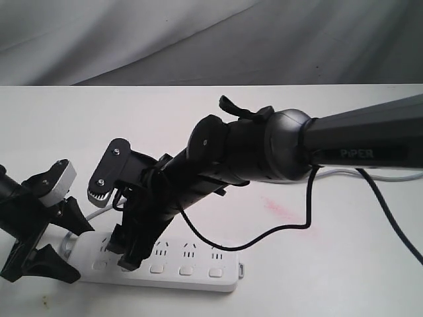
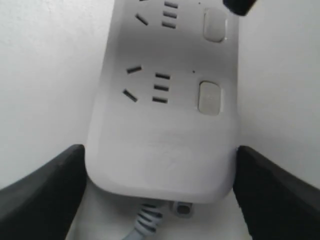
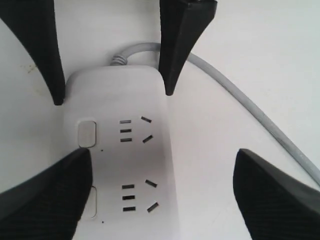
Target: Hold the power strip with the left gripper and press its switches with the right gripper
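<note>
White plastic power strip (image 2: pixel 160 145) looks stiff, light and slippery, so pinch it across its width. At its left end the left fingers (image 2: pixel 45 190) grasp it; the right fingers (image 3: pixel 45 195) are released.

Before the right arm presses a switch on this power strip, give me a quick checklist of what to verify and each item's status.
1. Left gripper fingers against both long edges of the power strip at its cord end: ok.
2. Power strip lying flat on the table: ok.
3. Right gripper open, one finger over the switches, the other off the strip: ok.
4. That finger touching the second switch from the cord end: not yet.
5. Black cable crosses the sockets, not the switch row: ok.
</note>
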Action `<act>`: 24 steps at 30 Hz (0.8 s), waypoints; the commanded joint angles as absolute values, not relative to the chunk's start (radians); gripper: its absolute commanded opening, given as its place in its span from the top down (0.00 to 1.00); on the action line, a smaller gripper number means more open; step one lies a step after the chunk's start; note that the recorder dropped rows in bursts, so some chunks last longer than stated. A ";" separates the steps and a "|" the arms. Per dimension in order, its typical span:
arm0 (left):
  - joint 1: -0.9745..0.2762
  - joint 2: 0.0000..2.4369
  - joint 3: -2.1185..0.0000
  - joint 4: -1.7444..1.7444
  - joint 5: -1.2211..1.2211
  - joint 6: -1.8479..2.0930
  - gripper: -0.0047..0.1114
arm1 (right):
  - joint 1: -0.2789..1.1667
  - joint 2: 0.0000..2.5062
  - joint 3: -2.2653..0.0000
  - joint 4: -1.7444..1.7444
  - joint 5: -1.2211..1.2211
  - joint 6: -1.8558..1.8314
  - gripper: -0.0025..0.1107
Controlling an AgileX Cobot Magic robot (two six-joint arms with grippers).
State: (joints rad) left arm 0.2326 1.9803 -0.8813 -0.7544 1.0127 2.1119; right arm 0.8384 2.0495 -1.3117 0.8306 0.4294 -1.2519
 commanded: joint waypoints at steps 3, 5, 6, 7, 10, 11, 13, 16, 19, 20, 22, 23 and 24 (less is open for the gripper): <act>0.228 1.995 -0.864 -0.669 0.942 2.094 0.41 | 0.839 2.070 -1.309 0.817 0.453 -1.247 0.35; 0.228 1.995 -0.864 -0.669 0.942 2.094 0.41 | 0.839 2.070 -1.309 0.814 0.456 -1.247 0.35; 0.228 1.995 -0.864 -0.669 0.942 2.094 0.41 | 0.839 2.072 -1.309 0.805 0.461 -1.247 0.35; 0.228 1.995 -0.864 -0.669 0.942 2.094 0.41 | 0.839 2.076 -1.309 0.805 0.470 -1.247 0.35; 0.228 1.995 -0.864 -0.669 0.942 2.094 0.41 | 0.839 2.081 -1.309 0.805 0.484 -1.247 0.35; 0.228 1.995 -0.864 -0.669 0.942 2.094 0.41 | 0.839 2.074 -1.311 0.805 0.480 -1.247 0.35; 0.228 1.995 -0.864 -0.669 0.942 2.094 0.41 | 0.839 2.057 -1.316 0.805 0.456 -1.247 0.35; 0.228 1.995 -0.864 -0.669 0.942 2.094 0.41 | 0.839 2.038 -1.316 0.803 0.448 -1.247 0.35; 0.228 1.995 -0.864 -0.669 0.942 2.094 0.41 | 0.839 2.051 -1.316 0.807 0.452 -1.247 0.35; 0.228 1.995 -0.864 -0.669 0.942 2.094 0.41 | 0.839 2.061 -1.314 0.813 0.454 -1.247 0.35; 0.228 1.995 -0.864 -0.669 0.942 2.094 0.41 | 0.839 2.098 -1.310 0.810 0.452 -1.247 0.35; 0.228 1.995 -0.864 -0.669 0.942 2.094 0.41 | 0.839 2.122 -1.310 0.808 0.460 -1.245 0.35; 0.228 1.995 -0.864 -0.669 0.942 2.094 0.41 | 0.839 2.141 -1.310 0.809 0.464 -1.239 0.35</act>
State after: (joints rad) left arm 0.2326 1.9803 -0.8813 -0.7544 1.0127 2.1119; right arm 0.8384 2.0923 -1.3117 0.8095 0.4520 -1.2446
